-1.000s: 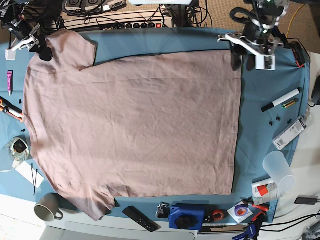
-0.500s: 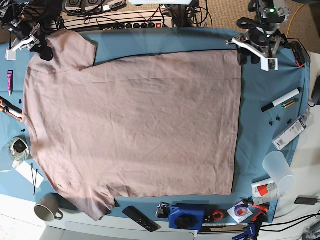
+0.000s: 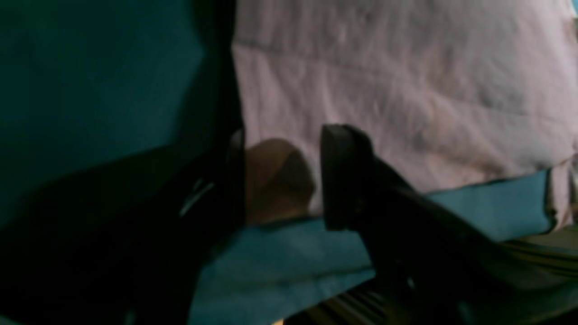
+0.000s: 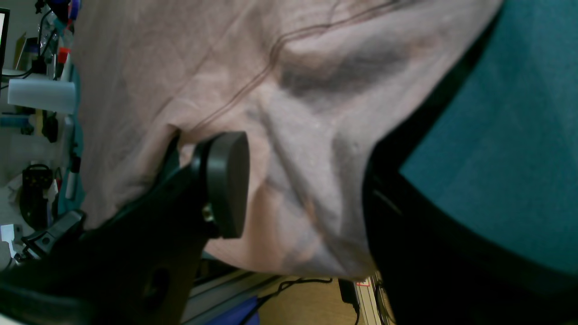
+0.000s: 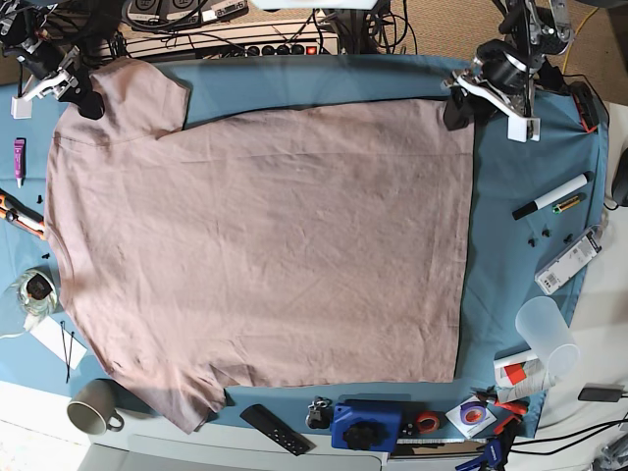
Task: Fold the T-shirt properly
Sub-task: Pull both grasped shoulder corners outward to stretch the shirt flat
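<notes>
Bench (image 5: 530, 177), teal cloth: T-shirt (image 5: 265, 245) spread flat. Left end effector (image 3: 282, 180) wide astride hem corner; right end effector (image 4: 307, 189) wide over sleeve. Advice: close both on fabric edges together, lift evenly.

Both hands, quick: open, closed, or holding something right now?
Left hand: open, straddling the hem corner of the dusty pink cotton T-shirt, not clamped.
Right hand: open, above the sleeve fabric.

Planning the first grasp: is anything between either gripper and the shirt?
Nothing visible. The left gripper is open at the T-shirt hem corner; the right gripper is open above the sleeve fabric.
</notes>
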`<state>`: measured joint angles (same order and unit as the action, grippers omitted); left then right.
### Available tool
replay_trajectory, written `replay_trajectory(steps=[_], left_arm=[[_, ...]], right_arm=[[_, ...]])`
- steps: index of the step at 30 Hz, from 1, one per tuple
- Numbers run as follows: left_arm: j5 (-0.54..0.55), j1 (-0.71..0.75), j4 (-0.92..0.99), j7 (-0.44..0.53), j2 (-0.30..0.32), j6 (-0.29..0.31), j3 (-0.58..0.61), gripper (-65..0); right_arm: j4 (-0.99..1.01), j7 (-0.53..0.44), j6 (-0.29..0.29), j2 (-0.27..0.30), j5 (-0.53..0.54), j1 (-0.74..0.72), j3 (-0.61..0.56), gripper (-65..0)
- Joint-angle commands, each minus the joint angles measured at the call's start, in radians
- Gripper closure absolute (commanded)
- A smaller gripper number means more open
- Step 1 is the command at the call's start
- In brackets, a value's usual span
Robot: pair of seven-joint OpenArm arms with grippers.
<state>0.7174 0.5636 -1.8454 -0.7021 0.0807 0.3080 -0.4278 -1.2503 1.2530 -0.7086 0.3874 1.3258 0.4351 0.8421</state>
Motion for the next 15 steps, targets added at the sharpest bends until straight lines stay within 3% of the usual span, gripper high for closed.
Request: replay_trajectory(steps=[1,5,7,12,15], left_arm=[[-0.029,0.01,0.012,-0.053,0.003,-0.018,-0.002,-26.5],[0.017,0.01,0.016,-0.103,0.002,-0.019,-0.002,-26.4],[0.02,0.009,0.016,-0.089,0.0,-0.019,-0.002,-22.9],[0.014,0.001,0.016,-0.083,0.0,-0.019,-0.002,-1.1],[0.013,0.001,0.015,-0.083,0.0,-0.019,-0.002,0.0]], right_arm=[[0.0,0.064,0.01,0.006,-0.066,0.014,-0.003,-30.5],[0.0,0.063,0.01,0.006,-0.065,0.014,-0.003,-30.5],[0.0,0.058,0.01,0.007,-0.056,0.013,-0.003,-28.7],[0.0,0.058,0.01,0.007,-0.04,0.011,-0.003,-1.8],[0.0,0.048,0.01,0.007,-0.04,0.011,-0.002,0.0]])
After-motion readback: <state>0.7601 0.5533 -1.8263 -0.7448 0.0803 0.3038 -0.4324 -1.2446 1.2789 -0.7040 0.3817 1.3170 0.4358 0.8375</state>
